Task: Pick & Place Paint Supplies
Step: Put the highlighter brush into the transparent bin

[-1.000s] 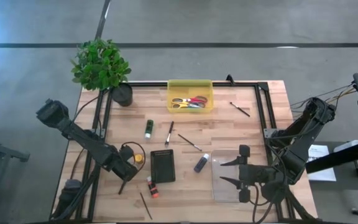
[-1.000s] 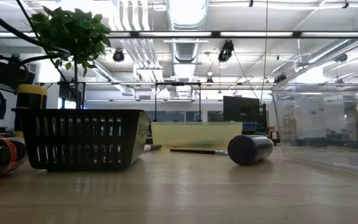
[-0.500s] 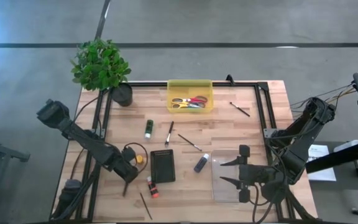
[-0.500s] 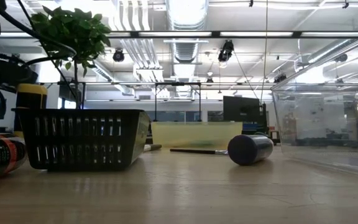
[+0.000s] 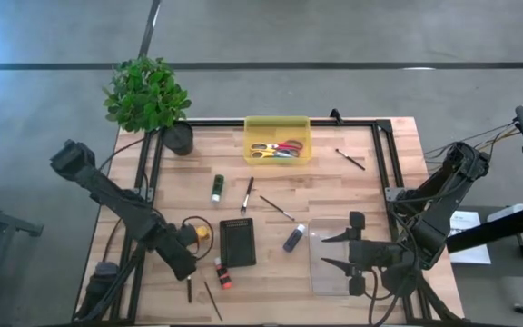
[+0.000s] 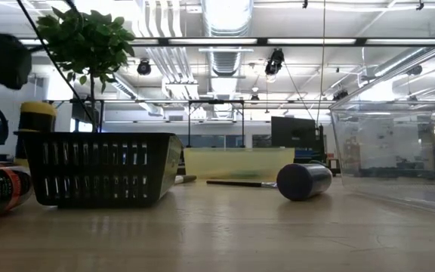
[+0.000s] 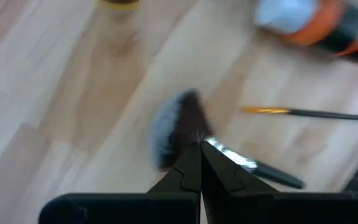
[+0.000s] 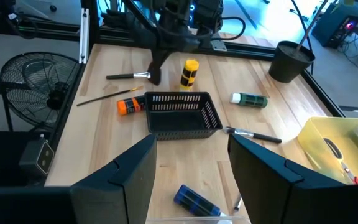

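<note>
My left gripper [image 5: 185, 272] is near the table's near-left corner, shut on the wider soft-headed brush [image 5: 189, 290]. A red-orange tube [image 5: 222, 272] and a thin brush [image 5: 212, 300] lie beside it, and a yellow tube [image 5: 202, 232] stands farther in. A green tube [image 5: 216, 188], a dark blue tube [image 5: 293, 238] and more thin brushes [image 5: 247, 193] [image 5: 278, 208] [image 5: 350, 160] lie flat on the wood. My right gripper [image 5: 334, 252] waits open over a clear box [image 5: 330, 272] at the near right. My left gripper pinches the wide brush between its two fingers at the silver ferrule [image 7: 227, 155], just behind the dark bristle head [image 7: 176, 124]. The fingers come from above, slanting down. In the right wrist view the head [image 8: 156, 73] hangs below the gripper; whether it touches the table I cannot tell.
A black slotted basket [image 5: 237, 242] sits mid-table, close to my left gripper. A yellow bin [image 5: 278, 154] with scissors stands at the far edge, and a potted plant [image 5: 148, 95] at the far-left corner. A black frame rail [image 5: 384, 159] borders the table.
My left gripper has moved toward the table's near edge and risen, having shut on the wide brush and carrying it along. The brush now points toward the near edge instead of lying aslant.
</note>
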`<state>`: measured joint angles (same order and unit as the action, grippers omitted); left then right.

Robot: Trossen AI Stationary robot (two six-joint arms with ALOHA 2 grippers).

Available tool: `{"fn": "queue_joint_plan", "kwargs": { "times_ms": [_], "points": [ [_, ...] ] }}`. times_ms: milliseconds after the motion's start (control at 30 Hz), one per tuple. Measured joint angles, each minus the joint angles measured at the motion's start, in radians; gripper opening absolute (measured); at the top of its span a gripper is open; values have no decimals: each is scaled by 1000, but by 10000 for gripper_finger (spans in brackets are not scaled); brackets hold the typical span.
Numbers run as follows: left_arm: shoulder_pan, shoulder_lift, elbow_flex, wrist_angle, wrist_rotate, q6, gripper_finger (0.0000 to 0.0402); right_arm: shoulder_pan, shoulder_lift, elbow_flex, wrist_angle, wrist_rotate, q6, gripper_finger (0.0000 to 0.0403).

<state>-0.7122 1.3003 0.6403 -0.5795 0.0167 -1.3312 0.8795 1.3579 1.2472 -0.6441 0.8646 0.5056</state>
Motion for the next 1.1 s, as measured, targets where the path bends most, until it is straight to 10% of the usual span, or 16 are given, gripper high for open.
{"fn": "queue_joint_plan", "kwargs": {
  "times_ms": [767, 1100],
  "points": [
    [-70, -207, 2, 448, -349, 419, 1, -1, 0, -35, 37, 1, -5, 198],
    [-6, -324, 3, 613, -550, 765, 1, -12, 0, -221, 486, 54, -236, 198]
  ]
}}
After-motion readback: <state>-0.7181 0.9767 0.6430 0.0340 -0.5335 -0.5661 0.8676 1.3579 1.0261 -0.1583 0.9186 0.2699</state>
